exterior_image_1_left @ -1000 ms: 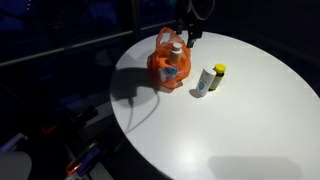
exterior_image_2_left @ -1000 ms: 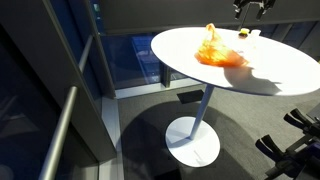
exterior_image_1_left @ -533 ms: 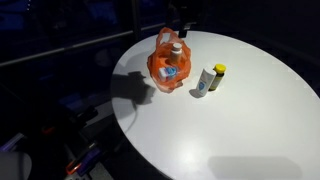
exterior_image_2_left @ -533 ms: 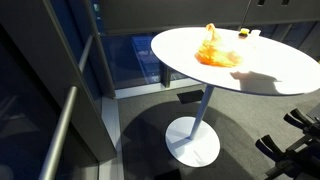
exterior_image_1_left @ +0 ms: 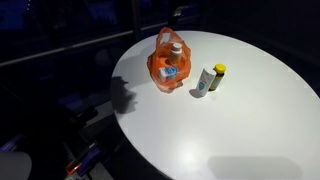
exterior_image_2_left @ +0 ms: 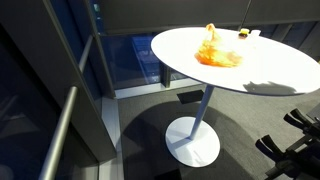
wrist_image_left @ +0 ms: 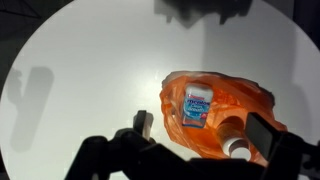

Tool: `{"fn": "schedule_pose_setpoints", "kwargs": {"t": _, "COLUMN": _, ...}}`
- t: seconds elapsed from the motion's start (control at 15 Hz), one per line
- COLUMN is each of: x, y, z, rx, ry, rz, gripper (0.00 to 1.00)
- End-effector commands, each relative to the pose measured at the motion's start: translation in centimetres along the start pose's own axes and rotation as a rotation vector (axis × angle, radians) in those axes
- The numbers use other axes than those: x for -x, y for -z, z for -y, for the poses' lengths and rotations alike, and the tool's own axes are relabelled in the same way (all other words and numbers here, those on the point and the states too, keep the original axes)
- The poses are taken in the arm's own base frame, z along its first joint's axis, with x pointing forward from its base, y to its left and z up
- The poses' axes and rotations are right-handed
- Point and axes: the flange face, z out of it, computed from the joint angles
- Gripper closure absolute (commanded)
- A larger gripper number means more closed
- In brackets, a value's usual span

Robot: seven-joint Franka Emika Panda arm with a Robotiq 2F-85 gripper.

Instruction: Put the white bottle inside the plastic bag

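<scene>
Exterior cameras tell most of it. In an exterior view the plastic bag point(exterior_image_1_left: 158, 68) stands on the round white table point(exterior_image_1_left: 240, 130) with the white bottle point(exterior_image_1_left: 176, 48) upright inside it. The bottle's cap pokes up between the two loop handles, and a blue-labelled item point(exterior_image_1_left: 169, 73) shows through the orange film lower down. A white container and a dark bottle with a yellow cap point(exterior_image_1_left: 210, 79) sit just beside the bag, outside it. A second ago the gripper hung right over the bag's mouth and half a second ago it was near the top edge. Now it is right at the top edge of this picture, and only a faint shadow lies near the table's rim. In an exterior view the bag point(exterior_image_2_left: 216, 55) sits towards the left side of the table point(exterior_image_2_left: 270, 75) with the two other items behind it. The arm that showed above them a second ago has left that frame, and the bottle is too small to make out there. Wrist view looks down from well above. The gripper point(wrist_image_left: 201, 128) shows as dark shapes along the bottom edge, its jaws spread wide with nothing between them. Beneath it lies the bag point(wrist_image_left: 250, 105), with the bottle's white cap point(wrist_image_left: 237, 148) inside the orange plastic. I judge that the bottle has been let go into the bag and the arm is withdrawing upward, so the task looks done.
</scene>
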Motion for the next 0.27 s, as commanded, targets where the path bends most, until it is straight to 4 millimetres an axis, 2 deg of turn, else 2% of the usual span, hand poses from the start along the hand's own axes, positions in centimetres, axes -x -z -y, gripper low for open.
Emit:
{"fn": "schedule_pose_setpoints", "kwargs": {"t": 0.0, "x": 1.7, "y": 0.7, "z": -0.6, "rx": -0.004, "ry": 0.042, "rz": -0.006, "gripper": 0.0}}
{"fn": "schedule_pose_setpoints", "kwargs": {"t": 0.07, "x": 0.6, "y": 0.3, "z": -0.1, "rx": -0.003, "ry": 0.016, "rz": -0.002, "gripper": 0.0}}
{"fn": "schedule_pose_setpoints", "kwargs": {"t": 0.2, "x": 0.7, "y": 0.2, "z": -0.1, "rx": -0.003, "ry": 0.018, "rz": 0.0, "gripper": 0.0}}
